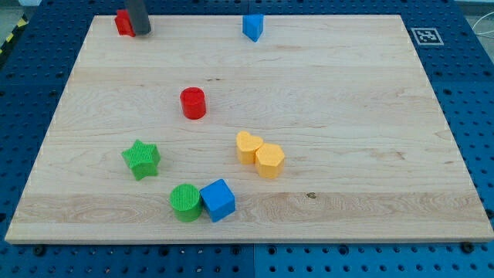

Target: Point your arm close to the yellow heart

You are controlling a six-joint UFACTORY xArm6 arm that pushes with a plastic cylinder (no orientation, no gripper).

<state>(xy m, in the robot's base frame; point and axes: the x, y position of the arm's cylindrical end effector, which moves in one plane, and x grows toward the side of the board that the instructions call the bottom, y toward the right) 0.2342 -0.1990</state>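
Now, tip (141,33): rod bare, held nothing, touched red block (123,22) at board's top-left.
Yellow heart (248,147): well apart, down-right of tip, beside yellow hexagon (270,161).

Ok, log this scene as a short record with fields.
tip: my tip at the view's top left, against a red block
target: yellow heart, touching a yellow block on its right
distance: tip far from the heart
between: red cylinder
others: green star, green cylinder, blue cube, blue block
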